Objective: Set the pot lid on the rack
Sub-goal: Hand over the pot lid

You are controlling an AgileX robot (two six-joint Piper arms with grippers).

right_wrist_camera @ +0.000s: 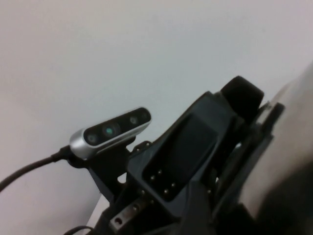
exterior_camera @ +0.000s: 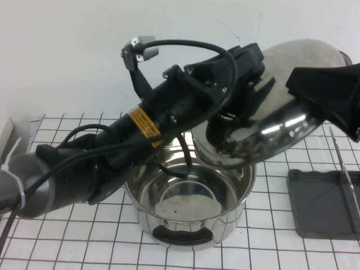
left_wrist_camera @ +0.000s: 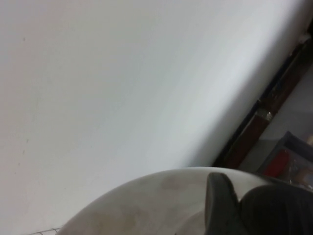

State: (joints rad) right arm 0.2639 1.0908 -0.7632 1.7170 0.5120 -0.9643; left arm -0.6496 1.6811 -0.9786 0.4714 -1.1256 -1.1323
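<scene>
1. Nearest the robot, a deep stainless-steel pot [exterior_camera: 191, 211] stands uncovered on the checked tabletop [exterior_camera: 270, 247], toward the near edge, one black handle facing the camera. It looks empty.
2. Near the tabletop's right edge lies the rack [exterior_camera: 320, 208], a dark grey tray with thin upright wire bars. Nothing rests in it.
3. The left arm reaches from the left side, up and across above the pot. The left gripper [exterior_camera: 239, 67] holds the pot lid [exterior_camera: 281, 118], its jaws closed partway on the domed side, probably around the central knob, which is hidden.
4. The pot lid hangs in the air, tilted steeply, above the pot's far right rim, between pot and rack, touching neither.
5. The right gripper [exterior_camera: 329, 93] sits high at the right, in front of the lid's domed side, its fingers spread wide and holding nothing. Whether it touches the lid is unclear.
6. Progress, as a judgement: the lid is lifted off and carried partway. Left to do: bring it over the rack, lower it between the bars, release.
</scene>
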